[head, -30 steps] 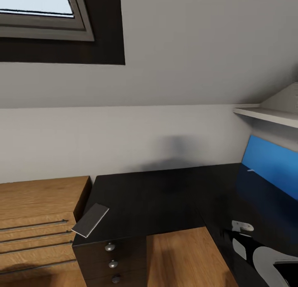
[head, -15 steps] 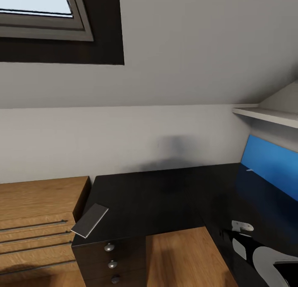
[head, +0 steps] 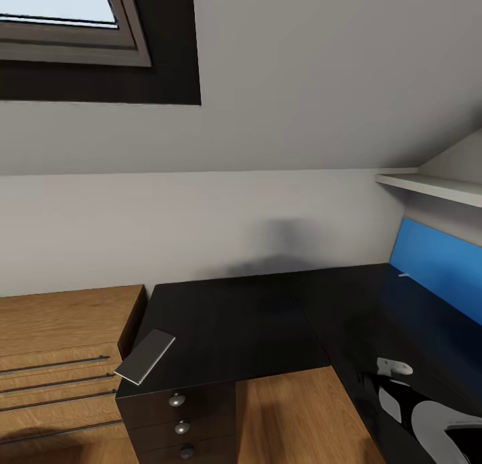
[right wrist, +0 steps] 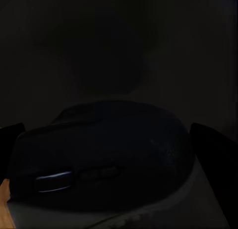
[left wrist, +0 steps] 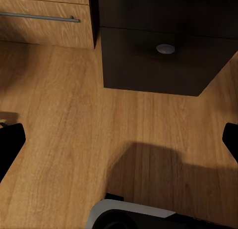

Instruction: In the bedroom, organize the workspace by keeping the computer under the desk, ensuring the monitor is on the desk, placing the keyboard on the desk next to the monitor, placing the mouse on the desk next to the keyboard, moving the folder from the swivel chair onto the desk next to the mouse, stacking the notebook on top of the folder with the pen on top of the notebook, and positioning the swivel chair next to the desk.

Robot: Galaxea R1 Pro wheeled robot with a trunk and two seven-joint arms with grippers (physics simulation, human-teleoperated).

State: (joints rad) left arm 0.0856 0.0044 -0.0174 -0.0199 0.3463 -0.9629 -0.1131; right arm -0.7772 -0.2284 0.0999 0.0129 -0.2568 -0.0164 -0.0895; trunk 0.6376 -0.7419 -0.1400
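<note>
The desk (head: 234,317) has a black L-shaped top, a blue back panel and a black drawer pedestal (head: 181,420). A thin grey notebook (head: 145,355) lies at its near left corner, overhanging the edge a little. A slim pale pen (head: 405,274) rests by the blue panel. My right arm (head: 428,417) hangs low over the desk's right wing. In the right wrist view my right gripper (right wrist: 111,140) is shut on a dark mouse (right wrist: 104,154), with a finger at each side. My left gripper (left wrist: 119,140) is open above the wooden floor in front of the pedestal (left wrist: 163,55).
A light wooden drawer cabinet (head: 60,357) stands against the desk's left side. A pale shelf (head: 435,186) juts out above the blue panel under a sloping ceiling. A window (head: 60,22) sits high at the left. Wooden floor (head: 288,417) fills the desk's inner corner.
My right arm has sunk slightly toward the desk at the lower right. The view shifted very slightly; notebook and pen lie as before.
</note>
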